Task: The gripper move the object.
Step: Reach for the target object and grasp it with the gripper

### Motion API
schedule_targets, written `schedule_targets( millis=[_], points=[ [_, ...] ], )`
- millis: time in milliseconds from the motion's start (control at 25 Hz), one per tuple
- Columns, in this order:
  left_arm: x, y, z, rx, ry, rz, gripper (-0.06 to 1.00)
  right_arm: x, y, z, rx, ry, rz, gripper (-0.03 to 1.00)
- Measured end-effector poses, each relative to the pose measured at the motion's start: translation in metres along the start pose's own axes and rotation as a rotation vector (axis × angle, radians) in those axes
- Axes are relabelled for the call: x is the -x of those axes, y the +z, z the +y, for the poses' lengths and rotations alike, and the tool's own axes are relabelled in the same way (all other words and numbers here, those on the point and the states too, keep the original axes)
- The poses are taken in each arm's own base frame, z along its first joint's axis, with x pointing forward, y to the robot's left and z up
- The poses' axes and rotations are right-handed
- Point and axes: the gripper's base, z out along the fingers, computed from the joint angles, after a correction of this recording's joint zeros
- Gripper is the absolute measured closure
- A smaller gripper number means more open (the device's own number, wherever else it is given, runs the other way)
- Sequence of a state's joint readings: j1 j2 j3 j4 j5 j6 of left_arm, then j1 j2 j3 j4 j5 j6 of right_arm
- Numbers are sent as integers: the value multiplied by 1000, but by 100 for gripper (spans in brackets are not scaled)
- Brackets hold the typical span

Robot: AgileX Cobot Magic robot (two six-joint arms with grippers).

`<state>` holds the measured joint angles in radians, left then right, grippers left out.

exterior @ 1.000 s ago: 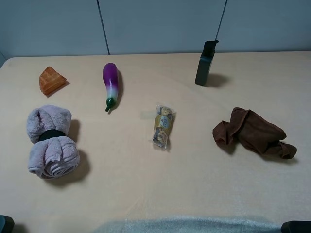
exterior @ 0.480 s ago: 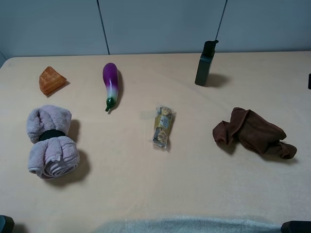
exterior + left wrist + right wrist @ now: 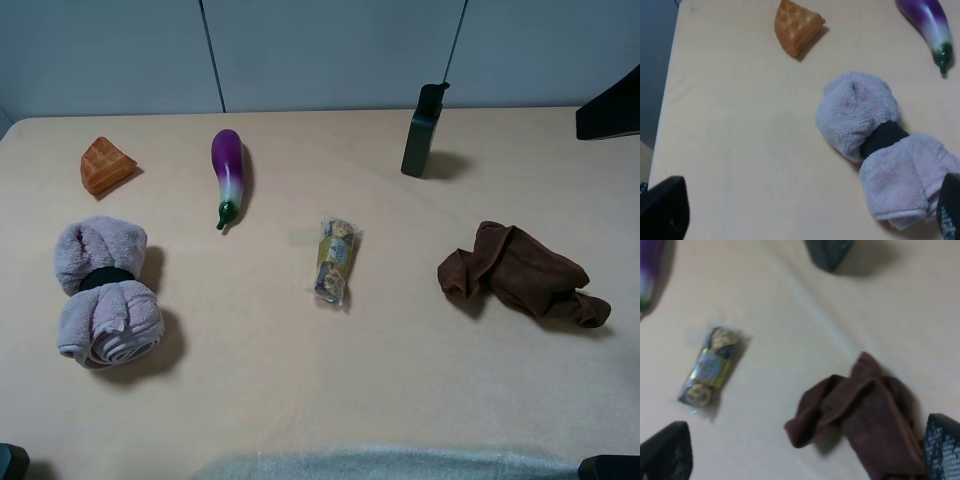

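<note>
since the earlier frame our right arm has come in at the right edge — its fingers stand wide open, holding nothing; the snack packet lies on the worktop between eggplant and brown cloth.

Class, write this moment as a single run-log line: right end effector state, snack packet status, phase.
right end effector: open, holding nothing | snack packet: flat on table, untouched | phase: pre-grasp

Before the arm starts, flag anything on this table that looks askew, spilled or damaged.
Nothing looks spilled or broken. Only the crumpled dark brown cloth lies in an untidy heap, right of the clear plastic snack packet.
</note>
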<state>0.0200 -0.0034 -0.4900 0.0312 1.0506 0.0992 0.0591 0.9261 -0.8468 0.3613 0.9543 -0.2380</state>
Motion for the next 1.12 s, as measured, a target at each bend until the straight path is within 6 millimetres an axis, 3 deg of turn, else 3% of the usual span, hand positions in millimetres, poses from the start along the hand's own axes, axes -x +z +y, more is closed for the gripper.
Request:
schedule_targets(
  millis=[640, 1120],
  points=[
    [0, 0, 0, 0, 0, 0, -5, 10, 76, 69, 89, -12, 87, 28],
    [0, 0, 0, 0, 0, 0, -5, 54, 119, 103, -13, 3, 302, 28]
  ],
)
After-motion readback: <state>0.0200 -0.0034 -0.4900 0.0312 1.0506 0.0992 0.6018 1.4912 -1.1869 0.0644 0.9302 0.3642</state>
